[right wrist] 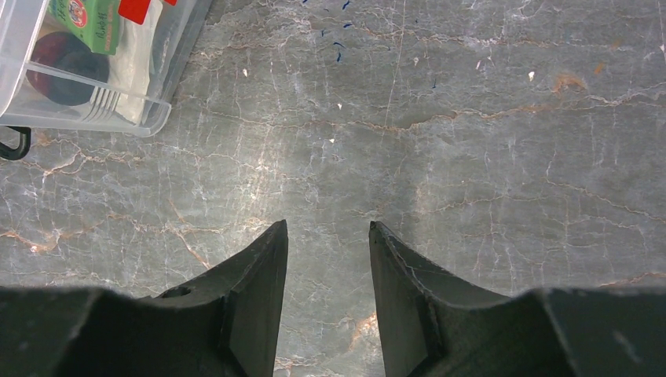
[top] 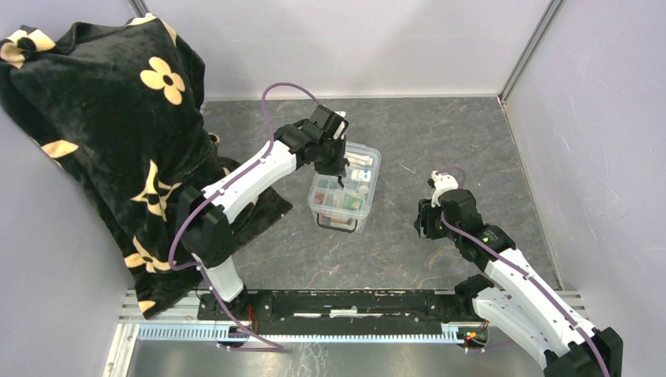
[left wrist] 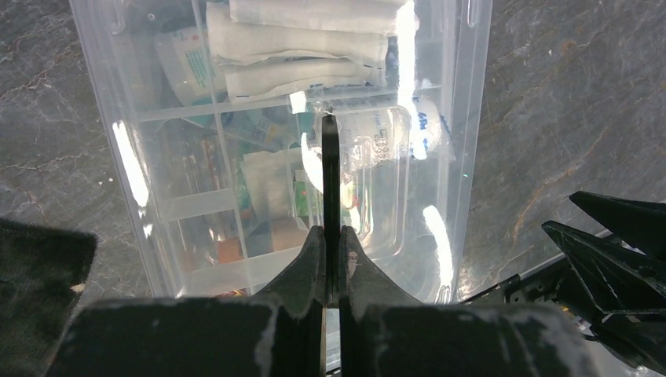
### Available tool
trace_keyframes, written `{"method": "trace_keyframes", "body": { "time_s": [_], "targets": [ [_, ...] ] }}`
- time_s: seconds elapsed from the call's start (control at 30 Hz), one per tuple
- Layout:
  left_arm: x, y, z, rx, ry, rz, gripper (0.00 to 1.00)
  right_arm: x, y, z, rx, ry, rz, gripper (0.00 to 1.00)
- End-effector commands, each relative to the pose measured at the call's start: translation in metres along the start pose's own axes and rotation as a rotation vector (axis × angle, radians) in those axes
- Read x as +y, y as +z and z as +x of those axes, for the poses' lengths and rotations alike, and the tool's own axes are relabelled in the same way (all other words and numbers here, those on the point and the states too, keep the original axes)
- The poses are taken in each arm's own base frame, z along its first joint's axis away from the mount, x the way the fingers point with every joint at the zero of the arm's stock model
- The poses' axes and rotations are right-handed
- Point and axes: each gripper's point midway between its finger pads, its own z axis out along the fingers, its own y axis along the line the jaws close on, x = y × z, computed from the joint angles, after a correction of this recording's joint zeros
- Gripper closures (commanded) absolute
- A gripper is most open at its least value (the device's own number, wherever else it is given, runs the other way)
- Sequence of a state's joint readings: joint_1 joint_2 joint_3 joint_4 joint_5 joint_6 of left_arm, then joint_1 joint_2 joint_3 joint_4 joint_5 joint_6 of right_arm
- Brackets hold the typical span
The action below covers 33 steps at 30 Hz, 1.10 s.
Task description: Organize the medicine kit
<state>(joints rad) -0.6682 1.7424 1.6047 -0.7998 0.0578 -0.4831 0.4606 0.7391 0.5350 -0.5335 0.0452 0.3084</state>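
"Top external view: where is the medicine kit (top: 345, 188)?" asks Mia.

"Near the middle of the dark marbled counter (top: 440, 133). Its long side runs from 1 o'clock to 7 o'clock, with the black handle (top: 336, 225) at the 7 o'clock end," says Jon.

"And the left pincer (left wrist: 331, 188)?"

"Over the kit's 12 o'clock half. On the left wrist view its fingers (left wrist: 310, 267) are pressed together. Beneath them show clear dividers (left wrist: 196, 206) and, towards 12 o'clock, white wrapped rolls (left wrist: 306, 39). Whether the tips touch the plastic, I cannot tell."

"The right pincer (right wrist: 327, 229)?"

"At 4 o'clock of the kit, apart from it. On the right wrist view its fingers (right wrist: 251, 298) stand apart, with counter showing between them. The kit's corner sits at 10 o'clock there, with a green carton (right wrist: 86, 23) and a dark round thing (right wrist: 67, 67) inside."

"Anything else?"

"A black cloth with cream flowers (top: 102, 118) fills 9 to 10 o'clock of the top view. Its lower edge lies on the counter beside the left arm (top: 243, 177)."
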Motion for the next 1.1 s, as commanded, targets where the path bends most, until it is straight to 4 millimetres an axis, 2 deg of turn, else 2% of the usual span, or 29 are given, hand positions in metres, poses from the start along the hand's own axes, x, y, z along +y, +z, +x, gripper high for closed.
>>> {"method": "trace_keyframes", "body": {
  "time_s": [0.0, 0.27, 0.53, 0.63, 0.73, 0.83, 0.87, 0.97, 1.07],
  "targets": [
    [0.013, 0.000, -0.016, -0.072, -0.045, -0.039, 0.98, 0.003, -0.005, -0.019, -0.048, -0.004, -0.004, 0.51],
    [0.023, 0.009, -0.009, -0.053, -0.056, -0.050, 0.98, 0.002, -0.005, -0.016, -0.044, -0.003, -0.005, 0.51],
    [0.012, 0.020, -0.004, -0.005, -0.015, 0.020, 0.97, 0.001, -0.007, -0.016, -0.049, -0.003, 0.001, 0.51],
    [0.009, 0.016, -0.007, -0.012, -0.008, 0.032, 0.82, 0.000, -0.009, -0.017, -0.052, -0.004, 0.004, 0.50],
    [0.004, 0.005, -0.018, -0.048, -0.005, 0.048, 0.65, 0.000, -0.010, -0.017, -0.055, -0.003, 0.006, 0.50],
    [-0.005, -0.005, -0.028, -0.076, 0.002, 0.081, 0.52, 0.001, -0.010, -0.016, -0.052, -0.004, -0.001, 0.50],
    [-0.008, -0.009, -0.031, -0.083, 0.004, 0.093, 0.43, 0.001, -0.010, -0.016, -0.052, -0.003, -0.001, 0.50],
    [-0.015, -0.016, -0.036, -0.096, 0.008, 0.123, 0.36, 0.001, -0.010, -0.015, -0.052, -0.003, -0.002, 0.51],
    [-0.020, -0.018, -0.037, -0.094, 0.009, 0.144, 0.33, 0.001, -0.009, -0.014, -0.052, 0.000, -0.004, 0.50]
  ]
}}
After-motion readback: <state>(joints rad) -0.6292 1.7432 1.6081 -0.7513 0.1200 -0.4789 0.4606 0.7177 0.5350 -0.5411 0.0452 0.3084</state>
